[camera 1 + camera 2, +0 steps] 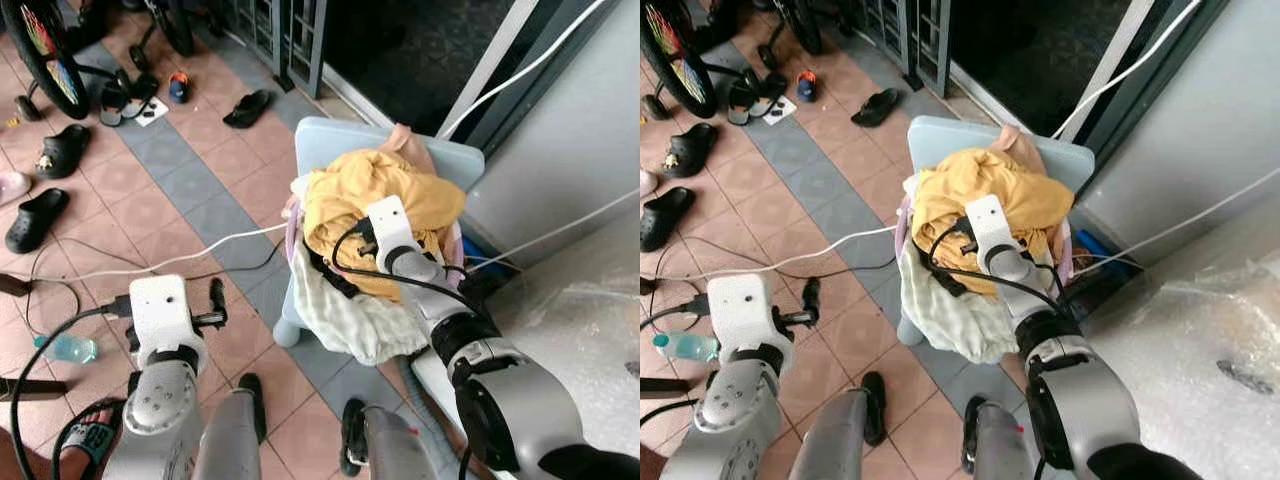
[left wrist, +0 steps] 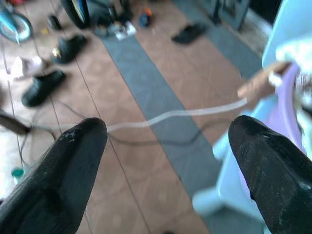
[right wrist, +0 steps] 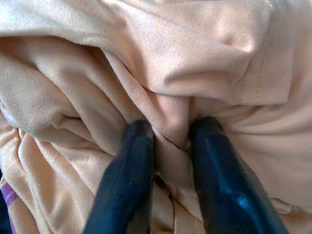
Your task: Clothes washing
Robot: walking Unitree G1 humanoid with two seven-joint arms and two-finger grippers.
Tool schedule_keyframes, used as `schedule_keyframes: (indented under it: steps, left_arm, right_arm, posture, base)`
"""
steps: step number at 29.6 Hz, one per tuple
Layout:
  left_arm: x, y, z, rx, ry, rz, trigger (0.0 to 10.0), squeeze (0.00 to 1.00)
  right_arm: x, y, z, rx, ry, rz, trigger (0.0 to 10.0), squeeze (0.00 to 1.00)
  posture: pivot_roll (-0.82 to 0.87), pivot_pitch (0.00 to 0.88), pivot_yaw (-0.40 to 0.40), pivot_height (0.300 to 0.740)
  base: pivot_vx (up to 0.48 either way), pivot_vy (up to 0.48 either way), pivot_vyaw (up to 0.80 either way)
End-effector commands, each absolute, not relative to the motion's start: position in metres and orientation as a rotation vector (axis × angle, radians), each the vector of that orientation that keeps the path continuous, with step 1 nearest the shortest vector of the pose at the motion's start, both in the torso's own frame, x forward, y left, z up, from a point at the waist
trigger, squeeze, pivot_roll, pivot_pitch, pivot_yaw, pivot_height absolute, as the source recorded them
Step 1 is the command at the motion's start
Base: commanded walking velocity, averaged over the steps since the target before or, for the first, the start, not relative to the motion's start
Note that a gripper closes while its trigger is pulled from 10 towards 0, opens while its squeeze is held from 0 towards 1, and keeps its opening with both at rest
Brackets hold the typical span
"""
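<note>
The right gripper (image 3: 170, 139) pinches a fold of the yellow garment (image 1: 375, 195) (piled at one o'clock); the left gripper (image 2: 168, 146) hangs wide open, empty.

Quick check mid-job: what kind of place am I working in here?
Probably a home's tiled porch or entry area. Sandals and clogs lie scattered on the floor, a bicycle wheel stands nearby, and a laundry pile sits on a chair beside a dark doorway.

Crumpled mustard-yellow cotton garment (image 1: 385, 195) heaped atop pale cream cloth (image 1: 345, 315) in overfull lilac plastic basket (image 1: 902, 232) on light-blue chair (image 1: 330, 140).
</note>
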State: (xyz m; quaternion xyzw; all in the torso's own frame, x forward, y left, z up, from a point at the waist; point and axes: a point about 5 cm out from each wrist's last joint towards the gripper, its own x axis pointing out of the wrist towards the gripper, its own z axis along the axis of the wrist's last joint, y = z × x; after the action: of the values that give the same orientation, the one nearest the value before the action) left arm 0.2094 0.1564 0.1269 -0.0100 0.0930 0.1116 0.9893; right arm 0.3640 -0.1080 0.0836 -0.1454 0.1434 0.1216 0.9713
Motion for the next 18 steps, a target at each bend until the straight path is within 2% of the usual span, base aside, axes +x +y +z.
schedule_keyframes:
  steps: [1, 8, 11, 18]
  left_arm:
    - [0.21, 0.157, 0.123, -0.026, 0.177, 0.22, 10.0, 0.0]
    - [0.221, 0.179, 0.116, 0.012, 0.141, 0.261, 10.0, 0.0]
    - [0.222, 0.18, 0.111, 0.023, 0.153, 0.245, 10.0, 0.0]
    - [0.237, 0.169, 0.099, 0.048, 0.16, 0.092, 10.0, 0.0]
  right_arm:
    - [0.356, -0.112, 0.067, -0.279, 0.368, 0.251, 0.0, 0.0]
    - [0.359, -0.116, 0.072, -0.252, 0.344, 0.238, 0.0, 0.0]
    - [0.359, -0.116, 0.072, -0.239, 0.336, 0.229, 0.0, 0.0]
    - [0.362, -0.118, 0.082, -0.188, 0.266, 0.208, 0.0, 0.0]
  posture:
    - [0.11, 0.231, -0.088, 0.74]
    - [0.1, 0.161, -0.08, 0.74]
    - [0.09, 0.142, -0.072, 0.74]
    - [0.06, 0.069, -0.039, 0.74]
  base:
    - [0.0, 0.0, 0.0]
    - [0.0, 0.0, 0.0]
    - [0.0, 0.0, 0.0]
    - [0.0, 0.0, 0.0]
